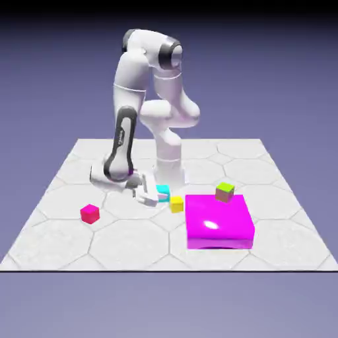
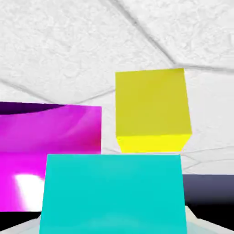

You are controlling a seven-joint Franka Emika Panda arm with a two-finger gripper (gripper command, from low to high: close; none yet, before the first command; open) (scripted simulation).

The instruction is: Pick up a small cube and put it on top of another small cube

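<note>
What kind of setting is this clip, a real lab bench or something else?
A rendered simulation, not a real bench. A white arm's gripper reaches down at a cyan cube on a hexagon-patterned table. A glossy flat magenta block and a plain blue-violet backdrop complete a tabletop stacking scene.

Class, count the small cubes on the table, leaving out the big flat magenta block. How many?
4: the cyan cube at the gripper, the yellow cube beside it, a pink-red cube alone, a multicoloured cube on the magenta block.
</note>
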